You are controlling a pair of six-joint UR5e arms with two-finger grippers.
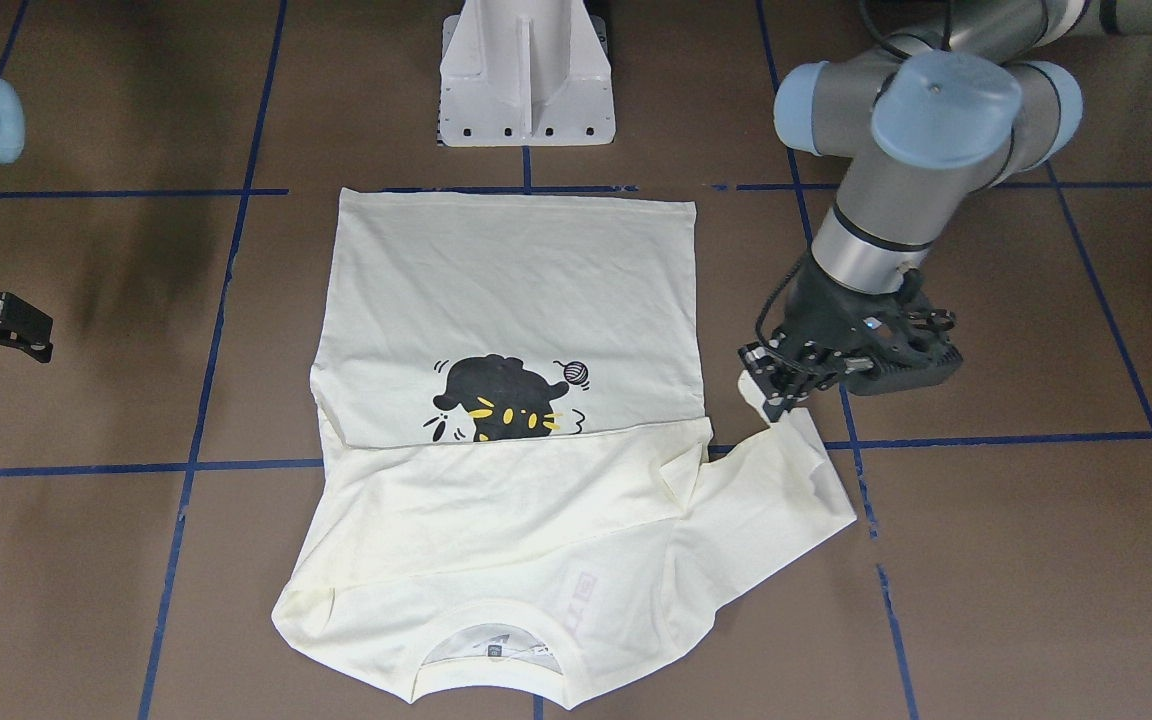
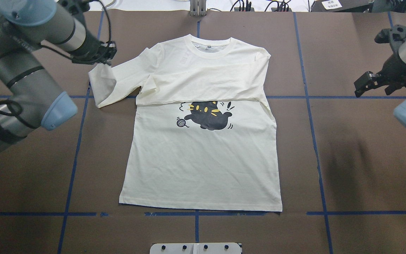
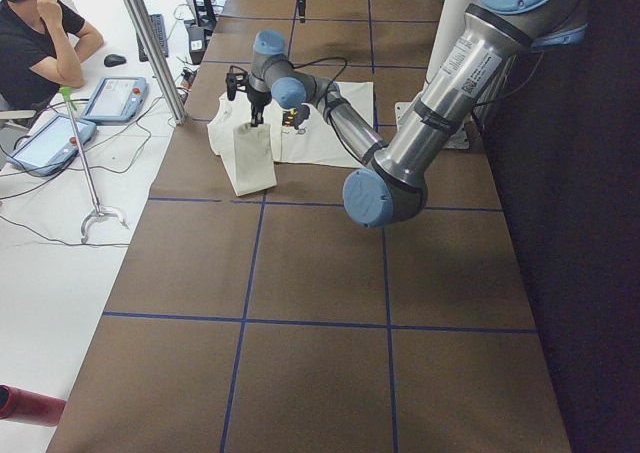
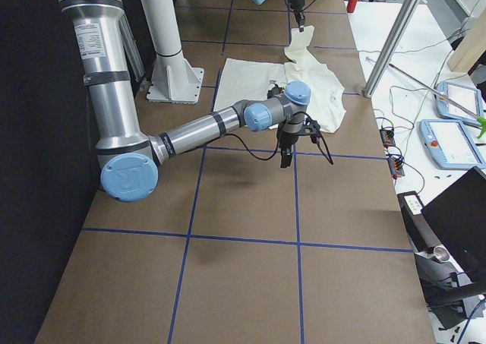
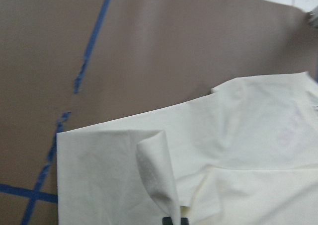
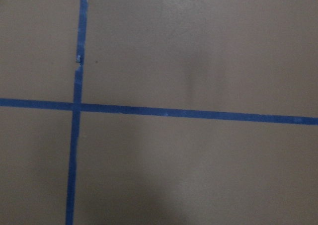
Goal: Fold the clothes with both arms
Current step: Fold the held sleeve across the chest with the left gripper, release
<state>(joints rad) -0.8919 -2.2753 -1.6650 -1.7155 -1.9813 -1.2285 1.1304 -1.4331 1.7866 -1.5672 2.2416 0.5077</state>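
My left gripper (image 1: 779, 392) clamps the shirt's (image 2: 203, 151) sleeve cuff (image 1: 755, 389), raised so I can fold it across the body; my right gripper (image 2: 370, 84) hangs spread, empty, well right.

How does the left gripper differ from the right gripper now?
The left gripper has its jaws shut on a sleeve of the shirt; the right gripper holds nothing, jaws seemingly open. The left one is at the shirt's edge; the right one hangs over bare table, apart from it. Both are black.
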